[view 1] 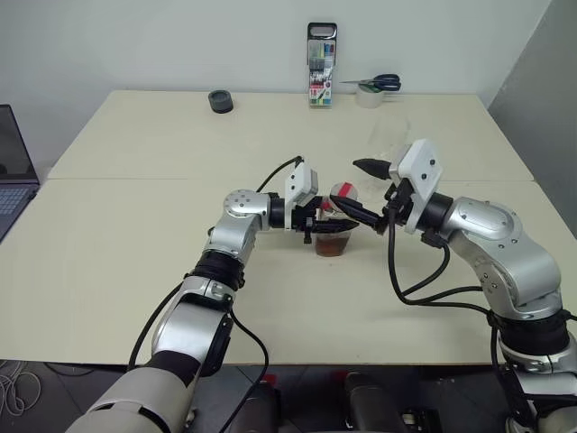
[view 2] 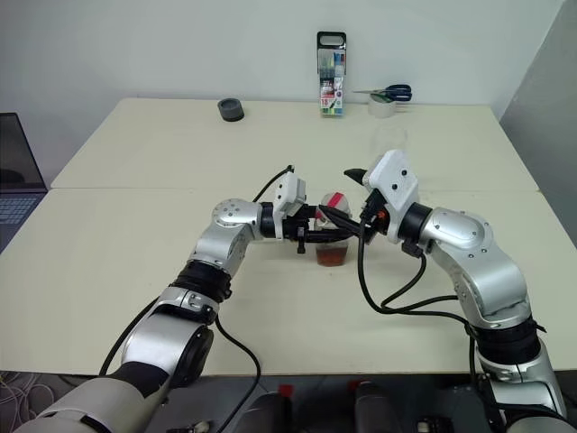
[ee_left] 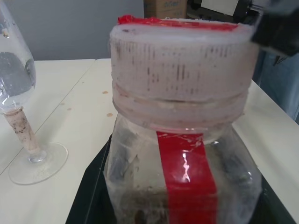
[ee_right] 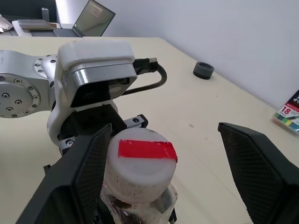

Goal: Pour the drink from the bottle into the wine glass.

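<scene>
Standing at the far left edge of the head views, a laptop [view 1: 13,171] is partly visible beside the cream table [view 1: 135,271]. Further back on the table lies a dark roll of tape [view 1: 220,101]. In the middle, the left gripper [view 1: 317,225] points to the right and its two black fingers are closed tight on the bottle [view 1: 335,230], holding it upright just above the tabletop. The bottle is small and clear, with a white cap [ee_right: 140,163] that carries a strip of red tape on top, and a red stripe runs down its side. The drink [view 1: 334,245], a reddish-brown liquid, fills only the low part of the bottle. Behind it, at the back edge of the table, an upright marker pen case [view 1: 321,65] stands against the wall.

To the right of the bottle, the right gripper [view 1: 365,191] points toward it with its fingers spread wide. In the right wrist view one finger [ee_right: 84,172] is just beside the cap and the other is well apart from it, so the gripper holds nothing. The wine glass [view 2: 389,144] stands empty on the table behind the right gripper, near it. At the far right back corner lie scissors [view 1: 374,83] on a clear tape roll [view 1: 370,96].
</scene>
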